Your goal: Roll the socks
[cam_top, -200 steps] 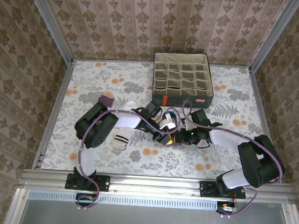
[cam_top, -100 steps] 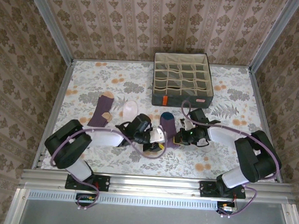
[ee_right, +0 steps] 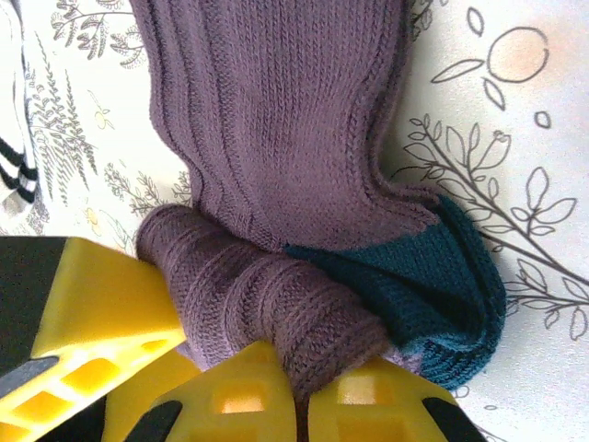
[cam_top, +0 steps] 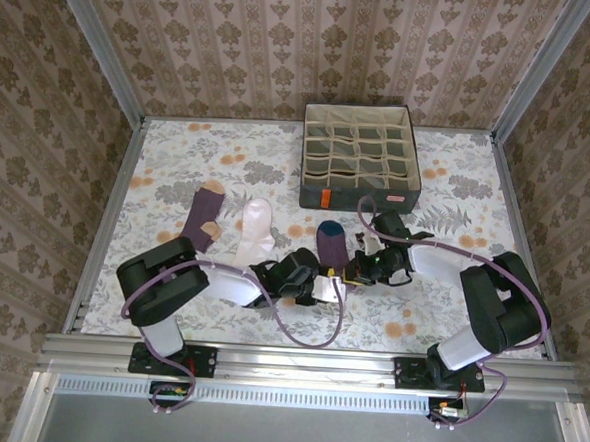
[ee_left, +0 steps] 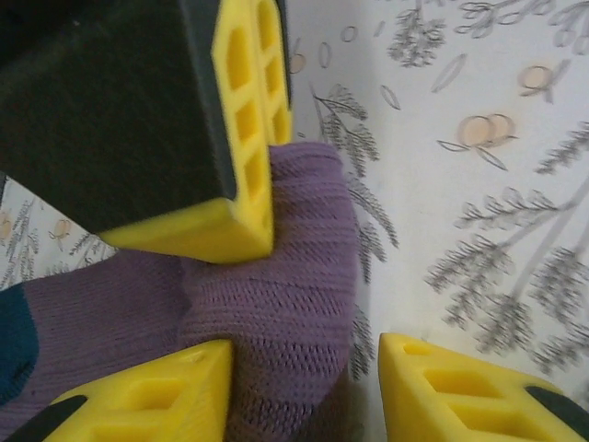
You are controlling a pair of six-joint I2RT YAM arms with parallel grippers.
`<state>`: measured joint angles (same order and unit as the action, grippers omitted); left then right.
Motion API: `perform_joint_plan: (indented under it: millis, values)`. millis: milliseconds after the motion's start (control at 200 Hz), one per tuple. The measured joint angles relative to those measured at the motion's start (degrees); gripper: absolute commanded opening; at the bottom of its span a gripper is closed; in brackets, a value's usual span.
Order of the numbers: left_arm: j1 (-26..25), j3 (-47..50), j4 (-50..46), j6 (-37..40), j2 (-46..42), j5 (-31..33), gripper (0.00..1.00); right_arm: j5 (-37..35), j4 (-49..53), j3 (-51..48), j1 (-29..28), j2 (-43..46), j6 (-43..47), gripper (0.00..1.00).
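The purple sock with a teal heel [cam_top: 330, 241] lies mid-table, its near end rolled into a tight tube [ee_right: 267, 304]. My right gripper [ee_right: 304, 379] is shut on that roll, its two yellow fingers nearly touching; it reaches in from the right [cam_top: 353, 275]. My left gripper [ee_left: 306, 361] is open and straddles the rolled end [ee_left: 276, 295] from the left [cam_top: 322, 284], with a small gap beside its right finger [ee_left: 479, 396]. The white sock [cam_top: 254, 229] and the purple sock with a tan heel [cam_top: 203, 218] lie flat to the left.
A grey fabric box with beige grid cells [cam_top: 360, 170] stands at the back, right of centre. The white sock's striped cuff [ee_right: 14, 175] lies close to the roll. Metal rails border the floral table [cam_top: 449, 321].
My left arm has turned and its jaws have opened around the roll. The white sock and the purple-teal sock lie about where they were. The right gripper stays shut.
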<state>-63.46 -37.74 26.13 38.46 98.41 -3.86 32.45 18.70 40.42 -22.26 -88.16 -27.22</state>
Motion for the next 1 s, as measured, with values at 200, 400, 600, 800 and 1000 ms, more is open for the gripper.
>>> perform_joint_plan:
  millis: [200, 400, 600, 800, 1000]
  values:
    - [0.92, -2.4, -3.19, -1.68, 0.42, -1.49, 0.02, 0.11, 0.61, 0.02, 0.37, 0.02, 0.04, 0.1]
    - [5.64, -8.07, -13.35, -5.55, 1.36, -12.37, 0.0, -0.31, 1.99, -0.13, 0.46, 1.57, 0.46, 0.45]
    - [9.99, -17.73, -24.52, -9.49, 6.75, -24.35, 0.0, -1.66, 4.57, -0.39, 0.52, 6.25, 0.42, 0.5]
    - [13.66, -22.95, -30.49, -14.53, 11.02, -35.04, 0.0, -3.93, 4.63, -0.96, 0.66, 10.78, 0.42, 0.5]
    - [16.83, -23.89, -31.3, -20.13, 13.57, -44.04, 0.0, -5.16, 3.76, -1.66, 0.68, 11.19, 0.46, 0.51]
